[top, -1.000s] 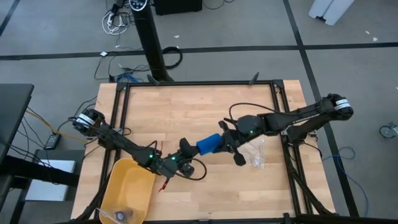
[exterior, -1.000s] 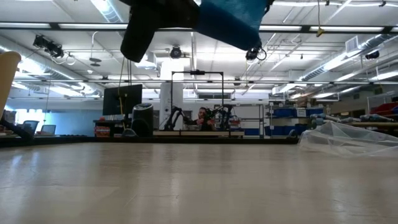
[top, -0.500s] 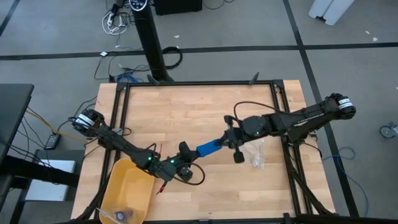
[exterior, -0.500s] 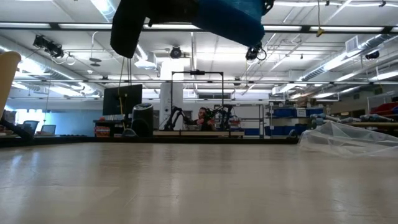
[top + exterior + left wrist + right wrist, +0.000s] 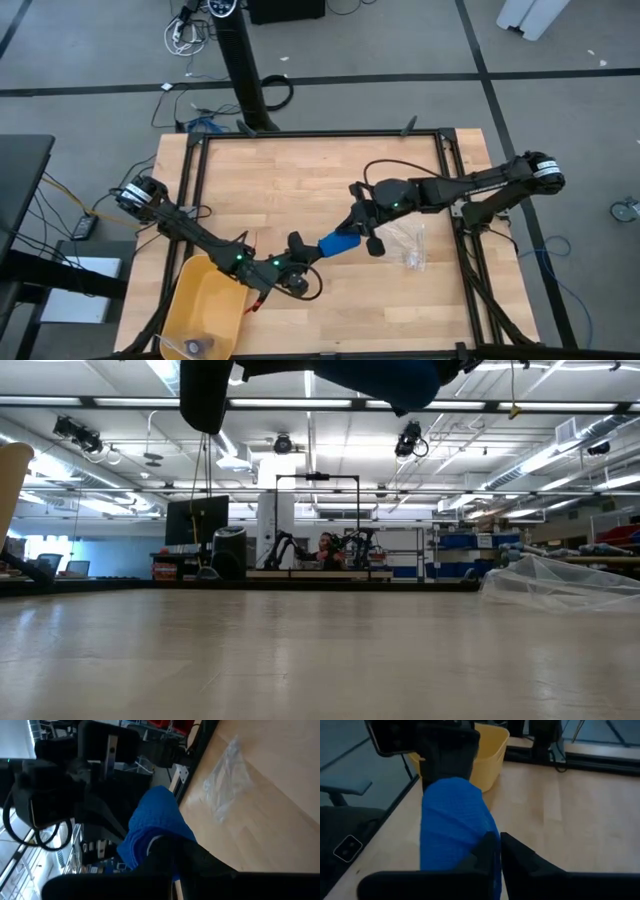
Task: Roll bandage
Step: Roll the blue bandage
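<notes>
The bandage (image 5: 340, 243) hangs in the air above the middle of the wooden surface (image 5: 300, 180), stretched as a short, bright blue band between the two arms rather than lying flat. The left hand (image 5: 300, 252) reaches in from the yellow bin (image 5: 205, 300) side and pinches one end; in its wrist view a dark finger (image 5: 170, 851) is closed over bunched blue fabric, so it reads as gripping the bandage. The right hand (image 5: 362, 222) comes from the opposite side and meets the other end, and its wrist view shows the two fingers (image 5: 487, 852) nearly together with the blue cloth against them, though whether they pinch it or are just letting go I cannot tell. From table height only the dark underside of the arms and a blue bulge at the upper edge can be seen, well clear of the boards. A clear plastic bag (image 5: 408, 245) lies crumpled on the surface just beside the right arm. As for progress, the fabric looks gathered and partly wound, thick and wrinkled near the right hand, but it is not yet a tight, compact cylinder. By my judgement the rolling is under way, with more winding left, then setting the finished roll down.
</notes>
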Motion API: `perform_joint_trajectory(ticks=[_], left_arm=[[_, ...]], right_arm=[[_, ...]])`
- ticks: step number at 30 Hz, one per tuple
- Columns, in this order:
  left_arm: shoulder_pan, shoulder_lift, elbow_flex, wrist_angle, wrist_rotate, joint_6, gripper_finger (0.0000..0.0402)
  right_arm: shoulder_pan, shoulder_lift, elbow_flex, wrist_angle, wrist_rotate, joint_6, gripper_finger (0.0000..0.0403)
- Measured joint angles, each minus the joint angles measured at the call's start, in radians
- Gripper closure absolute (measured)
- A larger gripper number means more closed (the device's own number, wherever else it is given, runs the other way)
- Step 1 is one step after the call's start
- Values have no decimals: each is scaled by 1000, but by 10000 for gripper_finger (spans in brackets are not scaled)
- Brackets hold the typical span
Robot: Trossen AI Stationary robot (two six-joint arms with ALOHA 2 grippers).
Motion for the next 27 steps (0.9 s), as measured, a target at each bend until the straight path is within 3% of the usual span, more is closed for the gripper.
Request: perform_joint_trajectory(ticks=[13, 27], left_arm=[[0, 0, 0, 1, 2, 7, 388], [0, 0, 1, -25, -3, -1, 387]], right_arm=[[2, -21, 0, -1, 23, 33, 272], [19, -116, 0, 15, 145, 0, 261]])
